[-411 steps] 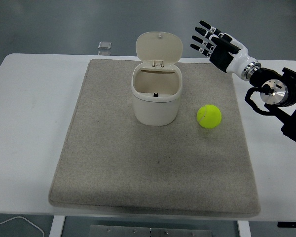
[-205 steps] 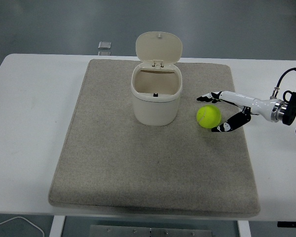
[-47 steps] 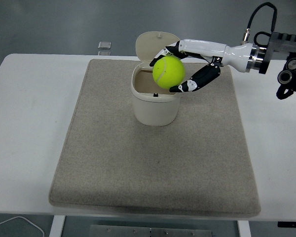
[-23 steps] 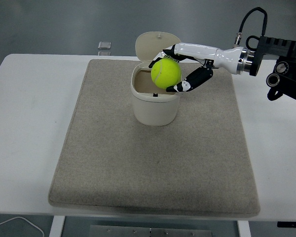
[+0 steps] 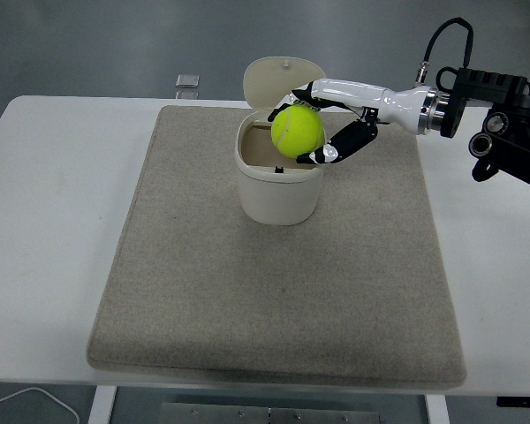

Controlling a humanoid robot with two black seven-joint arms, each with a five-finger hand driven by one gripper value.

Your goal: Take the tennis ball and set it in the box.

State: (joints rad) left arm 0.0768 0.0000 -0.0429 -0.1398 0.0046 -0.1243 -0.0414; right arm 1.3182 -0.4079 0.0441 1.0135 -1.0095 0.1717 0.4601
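Note:
A yellow-green tennis ball (image 5: 297, 131) is held in my right hand (image 5: 316, 121), whose fingers curl around it from above and below. The hand holds the ball just above the open mouth of the cream box (image 5: 279, 190), a small bin with its lid (image 5: 284, 84) flipped up at the back. The box stands on the far middle of the grey mat (image 5: 274, 300). My right arm reaches in from the right edge. My left arm is out of view.
The mat covers most of the white table (image 5: 44, 185). A small grey square object (image 5: 187, 81) lies at the table's far edge, behind the mat. A white cable (image 5: 26, 399) shows below the table's near left corner.
Since 8.8 s ago my right hand came down to the ball on the mat, closed on it, and carried it left and up over the box. In the last half second it barely moved.

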